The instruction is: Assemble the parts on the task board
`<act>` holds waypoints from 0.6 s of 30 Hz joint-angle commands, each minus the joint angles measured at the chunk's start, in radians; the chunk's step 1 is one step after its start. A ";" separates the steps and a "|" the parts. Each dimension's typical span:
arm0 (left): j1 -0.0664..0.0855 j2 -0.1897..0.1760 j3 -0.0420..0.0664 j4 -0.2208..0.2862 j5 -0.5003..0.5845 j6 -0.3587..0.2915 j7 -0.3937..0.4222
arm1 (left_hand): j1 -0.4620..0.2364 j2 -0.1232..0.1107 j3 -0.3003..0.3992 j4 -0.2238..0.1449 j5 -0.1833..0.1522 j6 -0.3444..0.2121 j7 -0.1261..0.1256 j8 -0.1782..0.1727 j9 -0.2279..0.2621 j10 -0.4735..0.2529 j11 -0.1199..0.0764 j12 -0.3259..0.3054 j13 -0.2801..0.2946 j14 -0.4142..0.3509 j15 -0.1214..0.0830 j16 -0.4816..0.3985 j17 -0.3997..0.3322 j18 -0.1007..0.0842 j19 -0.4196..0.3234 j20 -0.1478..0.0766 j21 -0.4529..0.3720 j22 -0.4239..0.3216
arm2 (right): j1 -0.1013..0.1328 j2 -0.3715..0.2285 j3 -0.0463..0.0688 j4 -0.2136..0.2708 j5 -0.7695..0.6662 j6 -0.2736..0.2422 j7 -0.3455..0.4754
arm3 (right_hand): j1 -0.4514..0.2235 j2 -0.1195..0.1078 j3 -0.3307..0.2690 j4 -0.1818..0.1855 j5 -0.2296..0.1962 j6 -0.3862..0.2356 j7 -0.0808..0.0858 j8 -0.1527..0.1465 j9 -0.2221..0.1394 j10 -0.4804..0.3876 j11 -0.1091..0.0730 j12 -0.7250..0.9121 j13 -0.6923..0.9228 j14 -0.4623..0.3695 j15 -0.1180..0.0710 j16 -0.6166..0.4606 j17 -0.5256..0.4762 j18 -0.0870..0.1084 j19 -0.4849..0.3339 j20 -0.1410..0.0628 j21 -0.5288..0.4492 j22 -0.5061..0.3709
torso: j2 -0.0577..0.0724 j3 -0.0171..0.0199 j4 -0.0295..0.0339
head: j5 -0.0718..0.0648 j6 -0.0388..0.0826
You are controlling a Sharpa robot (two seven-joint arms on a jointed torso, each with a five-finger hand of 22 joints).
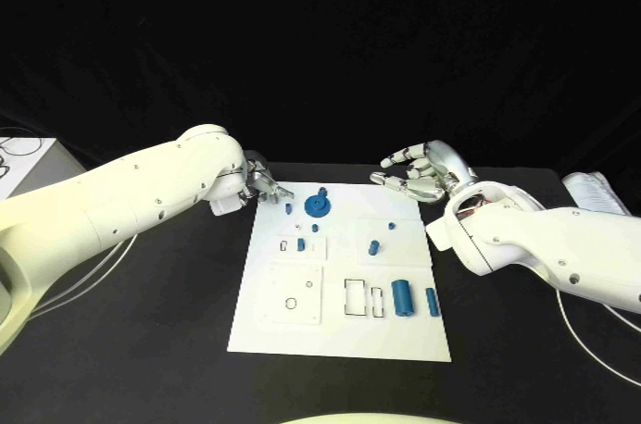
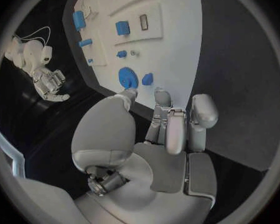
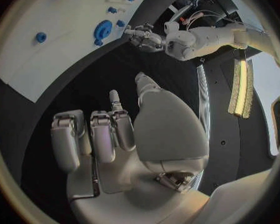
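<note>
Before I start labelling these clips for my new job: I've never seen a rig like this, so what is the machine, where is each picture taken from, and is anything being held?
It is a robot with two white arms, each ending in a silver many-fingered hand. One picture looks down from a camera on its head; the two round ones come from fisheye cameras at its wrists, behind each hand.

On the black table lies a white plate, the task board, carrying small blue parts: a round disc at its far end, a cylinder and a slimmer piece nearer the robot.

The left hand sits at the board's far left corner, fingertips close to a small blue piece; whether they touch it I cannot tell. The right hand hovers beyond the far right corner, fingers apart, holding nothing.
</note>
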 commanded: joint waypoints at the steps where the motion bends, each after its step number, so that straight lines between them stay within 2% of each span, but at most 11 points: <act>1: 0.001 0.007 -0.001 -0.008 0.009 0.040 0.013 | -0.013 0.000 -0.011 0.000 -0.006 0.010 0.000 -0.004 -0.002 -0.006 0.002 0.007 0.000 0.046 0.005 0.006 0.148 0.005 0.003 0.007 0.002 0.002 | -0.001 0.001 0.000 0.002 -0.009 0.012 0.010 | 0.000 0.006 -0.005 0.002 0.002 -0.003 -0.007 0.004 0.001 0.013 0.001 -0.003 0.179 0.093 -0.001 -0.006 0.224 -0.006 0.087 0.000 -0.006 0.242 | 0.003 -0.0006 -0.0011 | 0.000 0.002; 4: 0.001 0.012 -0.002 -0.013 0.013 0.037 0.015 | -0.034 0.000 -0.036 0.000 -0.009 0.011 0.000 -0.001 -0.004 -0.006 0.001 0.011 0.000 0.047 0.005 0.008 0.150 0.005 0.003 0.007 0.003 0.004 | -0.001 0.002 0.000 0.001 -0.009 0.012 0.011 | 0.000 0.006 -0.005 0.002 0.002 -0.003 -0.007 0.004 0.001 0.013 0.001 -0.003 0.179 0.093 -0.001 -0.006 0.224 -0.006 0.087 0.000 -0.006 0.242 | 0.002 -0.0002 0.0004 | -0.001 0.001; 10: 0.001 0.020 -0.005 -0.024 0.017 0.041 0.016 | -0.040 0.001 -0.047 0.000 -0.011 0.012 0.000 0.000 -0.005 -0.005 0.001 0.013 0.000 0.048 0.005 0.010 0.153 0.005 0.005 0.007 0.005 0.008 | 0.000 0.005 0.000 0.001 -0.010 0.013 0.011 | 0.000 0.006 -0.005 0.002 0.002 -0.003 -0.007 0.004 0.001 0.013 0.001 -0.003 0.179 0.093 -0.001 -0.006 0.224 -0.006 0.087 0.000 -0.006 0.242 | 0.002 -0.0003 -0.0007 | 0.000 0.001; 18: -0.003 0.034 -0.016 -0.042 0.019 0.061 0.021 | 0.010 0.019 -0.045 -0.003 -0.007 0.016 -0.005 0.007 -0.008 -0.004 -0.003 0.018 -0.001 0.049 0.002 0.013 0.155 0.004 0.007 0.006 0.007 0.013 | 0.000 0.005 0.000 0.001 -0.010 0.013 0.010 | 0.000 0.006 -0.005 0.002 0.002 -0.003 -0.007 0.004 0.001 0.013 0.001 -0.003 0.179 0.093 -0.001 -0.006 0.224 -0.006 0.087 0.000 -0.006 0.242 | 0.003 0.0005 -0.0008 | -0.002 0.000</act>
